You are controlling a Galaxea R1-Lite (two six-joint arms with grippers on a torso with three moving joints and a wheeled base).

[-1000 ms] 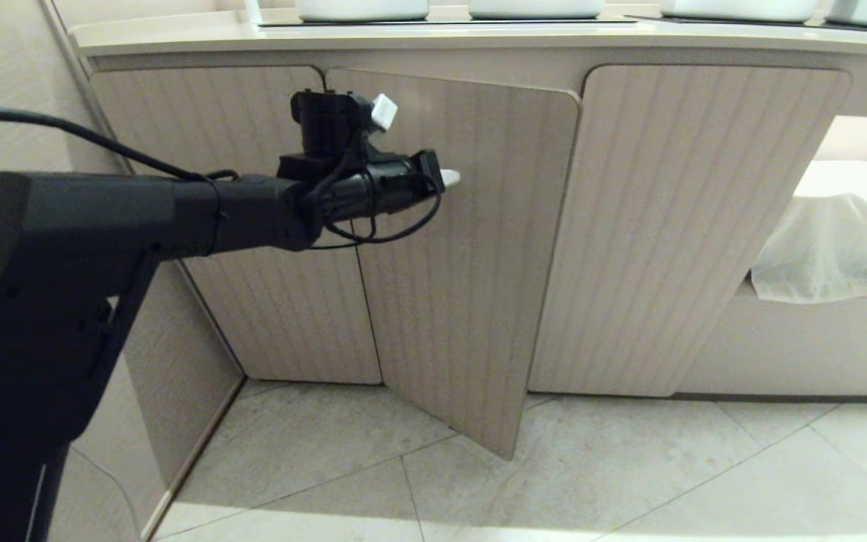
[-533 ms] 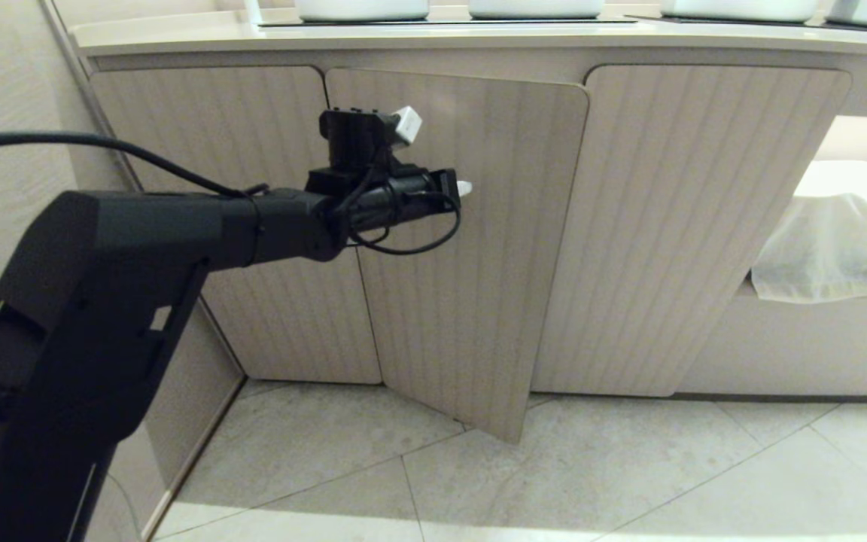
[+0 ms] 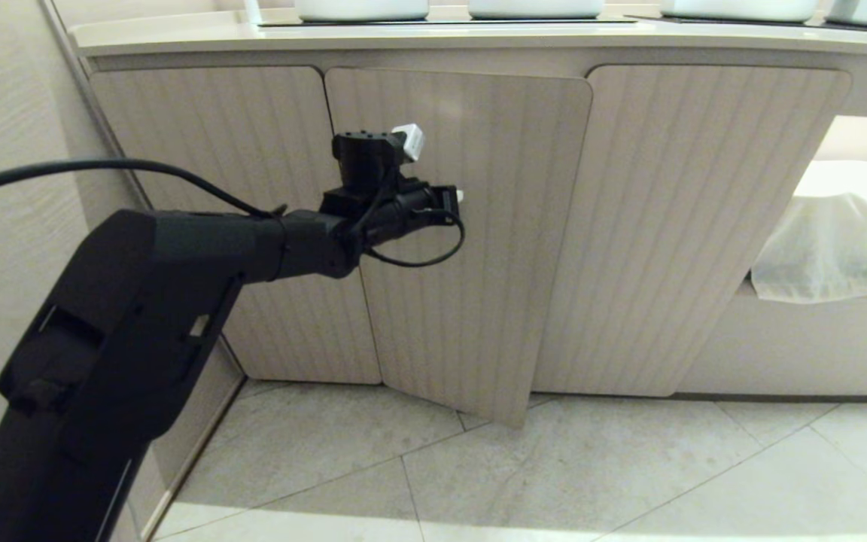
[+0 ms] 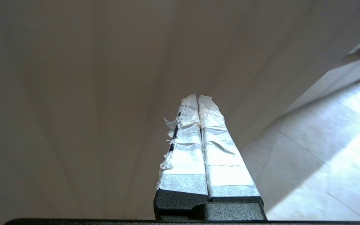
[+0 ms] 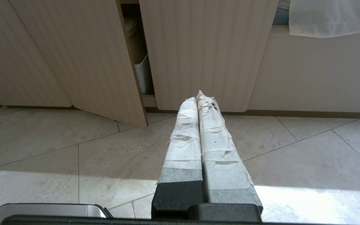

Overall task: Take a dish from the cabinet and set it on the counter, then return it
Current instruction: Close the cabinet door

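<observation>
**Cabinet front: door nearly shut, closing step in hand**

Nearest the robot, item one: right gripper (image 5: 198,100), parked low over the tiled floor (image 5: 73,150), taped fingers pressed together, holding nothing.

Item two: left gripper (image 3: 457,196), fingers closed flat against each other and empty, its tip at or just off the face of the middle fluted door (image 3: 471,248); contact cannot be confirmed. The wrist view shows that door surface close ahead, with tiled floor at the right.

Item three: cabinet (image 3: 689,226), low, beige, three fluted fronts. The middle door stands slightly ajar, its free edge out from the frame. Judged step: pushing this door closed, which suggests the late part of the task. Next move calls for a steady push on the door face, toward the free edge, until it seats flush with its neighbours; the closed fingertips could skid along the flutes.

Item four: cabinet contents, seen through the gap from the right wrist: a white slotted basket (image 5: 142,73) below, a pale rounded vessel (image 5: 130,26) above. Dish: not visible in any view; presumably inside, unconfirmed.

Item five, farthest: tabletop (image 3: 177,34), cream, carrying white vessels (image 3: 362,9) cut off by the frame; contents unknown.
</observation>
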